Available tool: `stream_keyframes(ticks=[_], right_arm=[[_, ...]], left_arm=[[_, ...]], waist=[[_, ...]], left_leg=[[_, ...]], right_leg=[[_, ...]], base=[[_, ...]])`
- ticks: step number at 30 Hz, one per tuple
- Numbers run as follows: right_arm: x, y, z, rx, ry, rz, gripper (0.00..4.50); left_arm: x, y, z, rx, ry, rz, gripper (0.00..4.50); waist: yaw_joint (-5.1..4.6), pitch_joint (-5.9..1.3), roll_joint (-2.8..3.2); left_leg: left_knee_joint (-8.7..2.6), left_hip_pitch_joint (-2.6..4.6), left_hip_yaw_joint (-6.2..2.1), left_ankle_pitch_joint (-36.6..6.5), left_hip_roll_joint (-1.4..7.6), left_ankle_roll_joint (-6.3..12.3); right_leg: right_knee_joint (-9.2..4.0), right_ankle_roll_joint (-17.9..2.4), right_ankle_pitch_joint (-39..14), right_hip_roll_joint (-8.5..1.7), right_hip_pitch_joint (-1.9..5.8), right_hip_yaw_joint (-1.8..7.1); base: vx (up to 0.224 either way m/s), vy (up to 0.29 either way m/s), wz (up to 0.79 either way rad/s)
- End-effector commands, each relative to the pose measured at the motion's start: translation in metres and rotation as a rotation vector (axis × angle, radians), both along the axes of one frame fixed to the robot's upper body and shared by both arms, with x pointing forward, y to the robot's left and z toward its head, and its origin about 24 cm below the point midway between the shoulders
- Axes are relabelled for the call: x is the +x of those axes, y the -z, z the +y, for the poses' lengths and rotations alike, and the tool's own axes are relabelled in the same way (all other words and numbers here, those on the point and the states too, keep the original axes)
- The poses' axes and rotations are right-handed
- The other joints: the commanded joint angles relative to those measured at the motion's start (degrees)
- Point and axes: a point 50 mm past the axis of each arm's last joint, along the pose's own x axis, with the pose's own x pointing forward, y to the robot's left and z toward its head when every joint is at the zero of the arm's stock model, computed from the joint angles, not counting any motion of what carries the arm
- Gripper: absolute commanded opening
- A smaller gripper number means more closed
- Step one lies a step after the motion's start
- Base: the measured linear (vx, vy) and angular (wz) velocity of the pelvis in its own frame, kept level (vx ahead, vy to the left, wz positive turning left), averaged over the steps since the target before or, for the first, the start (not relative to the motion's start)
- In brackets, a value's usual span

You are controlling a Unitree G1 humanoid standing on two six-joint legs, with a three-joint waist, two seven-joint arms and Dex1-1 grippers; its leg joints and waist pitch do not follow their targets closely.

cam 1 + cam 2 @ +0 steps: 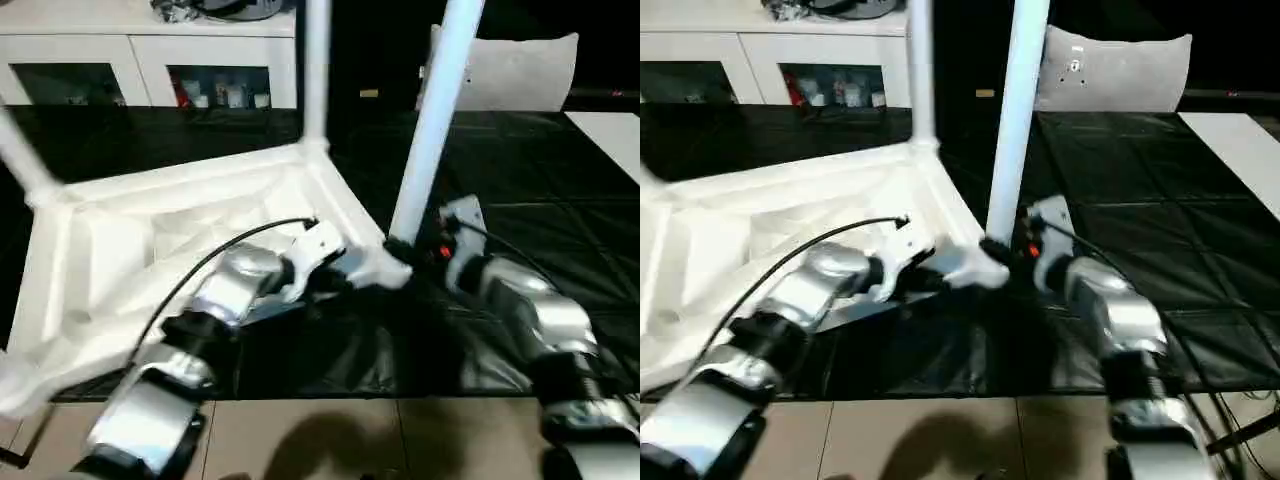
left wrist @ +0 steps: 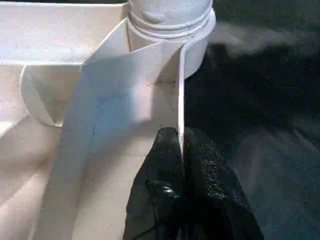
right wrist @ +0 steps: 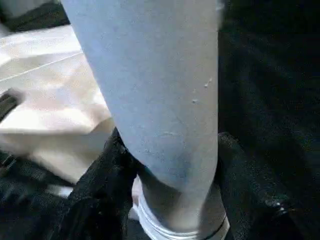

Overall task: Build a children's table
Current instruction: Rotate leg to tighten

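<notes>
The children's table lies upside down on a black mat, its white top (image 1: 130,250) showing the ribbed underside. Three white legs stand in corner sockets: one at the far corner (image 1: 316,70), one at the left (image 1: 20,155), and one at the near right corner (image 1: 435,120). My left gripper (image 2: 181,135) is shut on the thin rim wall of the top, just short of that near right socket (image 2: 170,20). My right gripper (image 3: 170,150) is closed around the base of the near right leg (image 3: 150,90), one black finger (image 3: 100,175) on each side.
A white cabinet (image 1: 150,50) with glass doors runs along the back left. A white cushion-like object (image 1: 510,70) stands at the back right. The black mat (image 1: 560,200) ends near me at a tiled floor (image 1: 350,440). A white sheet (image 1: 612,135) lies far right.
</notes>
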Motion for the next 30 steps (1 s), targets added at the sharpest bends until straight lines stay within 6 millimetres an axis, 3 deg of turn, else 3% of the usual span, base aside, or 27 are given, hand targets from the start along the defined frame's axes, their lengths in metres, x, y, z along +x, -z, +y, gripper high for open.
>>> stream_keyframes(ticks=[1, 2, 3, 4, 10, 14, 17, 21, 25, 28, 30], right_arm=[[-0.001, 0.011, 0.011, 0.005, 0.004, 0.049, 2.04], [0.0, 0.011, 0.013, -0.008, 0.001, 0.043, 2.04], [0.0, 0.01, 0.017, -0.024, -0.032, 0.007, 2.39], [0.0, 0.01, 0.018, -0.024, -0.034, 0.002, 2.39], [-0.005, 0.004, 0.014, 0.003, -0.102, -0.046, 2.39], [-0.021, 0.001, 0.004, -0.054, -0.332, -0.124, 2.39], [-0.025, 0.0, -0.009, -0.066, -0.377, -0.124, 2.83], [-0.031, -0.003, -0.023, -0.104, -0.461, -0.12, 2.83], [-0.042, -0.004, -0.031, -0.106, -0.597, -0.12, 2.83], [-0.049, -0.003, -0.034, -0.101, -0.683, -0.097, 2.83], [-0.053, -0.002, -0.035, -0.098, -0.747, -0.083, 2.5]], left_arm=[[-0.002, -0.001, -0.017, -0.057, -0.018, 0.009, 0.0], [-0.002, -0.001, -0.02, -0.056, -0.023, 0.008, 0.0], [-0.004, -0.002, -0.024, -0.057, 0.0, 0.0, 0.0], [-0.005, -0.002, -0.024, -0.056, 0.004, -0.001, 0.0], [-0.005, -0.001, -0.01, -0.024, 0.053, -0.043, 0.0], [-0.008, 0.001, 0.009, 0.004, 0.143, -0.079, 0.0], [-0.012, 0.001, 0.019, 0.021, 0.225, -0.081, 0.0], [-0.02, 0.002, 0.03, 0.045, 0.36, -0.063, 0.0], [-0.023, 0.004, 0.04, 0.113, 0.441, -0.051, 0.0], [-0.027, 0.004, 0.045, 0.127, 0.514, -0.037, 0.0], [-0.03, 0.003, 0.05, 0.151, 0.577, -0.02, 0.0]], waist=[[0.58, -3.79, -0.91], [0.61, -3.78, -0.88], [0.64, -3.79, -0.24], [0.52, -3.81, -0.61], [0.48, -3.7, -0.73], [0.89, -3.78, -0.7], [1.01, -3.66, -0.64], [1.11, -3.58, -0.45], [1.58, -3.65, -0.3], [2.49, -3.7, -0.36], [2.67, -3.65, -0.39]], left_leg=[[-3.43, -0.46, -0.14, -6.7, 0.98, 2.86], [-3.46, -0.5, -0.16, -6.6, 1.1, 3.14], [-3.44, -0.47, -0.19, -6.6, 1.09, 3.13], [-3.44, -0.55, -0.15, -6.9, 1.14, 3.43], [-3.56, -0.49, -0.18, -8.4, 1.15, 3.96], [-3.51, -0.51, -0.12, -7.7, 1.37, 5.12], [-3.58, -0.52, -0.12, -8.1, 1.38, 5.24], [-3.78, -0.29, -0.24, -9.8, 1.6, 4.49], [-3.69, -0.19, -0.12, -9.6, 1.93, 5.04], [-3.66, -0.13, 0.0, -9.1, 1.97, 4.87], [-3.72, -0.11, -0.01, -9.4, 2.02, 4.74]], right_leg=[[-5.12, -10.0, -16.1, -3.88, 3.32, 2.09], [-4.98, -10.5, -14.7, -3.91, 3.35, 2.12], [-4.91, -10.7, -14.2, -3.91, 3.32, 2.12], [-4.97, -11.0, -13.1, -3.92, 3.41, 2.1], [-5.2, -10.8, -15.1, -4.03, 3.55, 2.1], [-4.96, -11.1, -12.6, -4.13, 3.6, 2.22], [-4.98, -11.4, -13.5, -4.11, 3.58, 2.15], [-5.24, -10.9, -16.6, -4.19, 3.4, 2.09], [-4.8, -12.1, -13.3, -4.15, 3.29, 2.16], [-4.66, -12.4, -12.9, -4.21, 3.31, 2.15], [-4.68, -12.4, -13.4, -4.25, 3.27, 2.1]], base=[[0.0, 0.0, 0.0], [0.0, 0.0, 0.0], [0.0, 0.0, 0.0], [0.0, 0.0, 0.0], [0.0, 0.0, 0.0], [0.0, 0.0, 0.0], [0.0, 0.0, 0.0], [0.0, 0.0, 0.0], [0.0, 0.0, 0.0], [0.0, 0.0, 0.0], [0.0, 0.0, 0.0]])
